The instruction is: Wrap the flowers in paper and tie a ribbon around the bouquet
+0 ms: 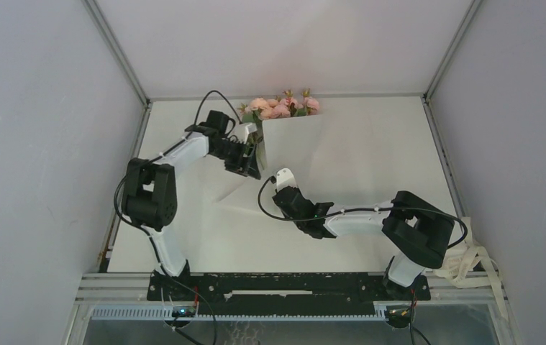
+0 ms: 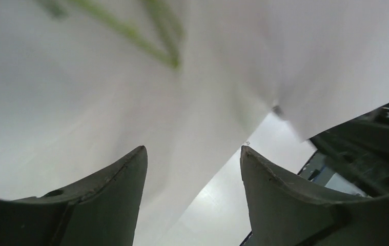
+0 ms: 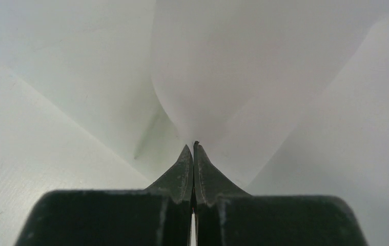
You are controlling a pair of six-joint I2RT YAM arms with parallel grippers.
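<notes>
Right fingers [image 3: 183, 171] pinch translucent white paper [image 3: 207, 66], folded over pink flowers [image 1: 282, 108].

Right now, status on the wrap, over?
Left gripper open at the paper. Right gripper shut on its fold. Flowers inside, heads out. Ribbon untouched far right.

White arms [image 1: 183, 151], black joints [image 1: 151, 194], black cables [image 1: 212, 97]

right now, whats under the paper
Pink flowers stick out past the far edge of the paper, and green stems lie bare on it in the left wrist view. The rest of the stems is covered.
</notes>
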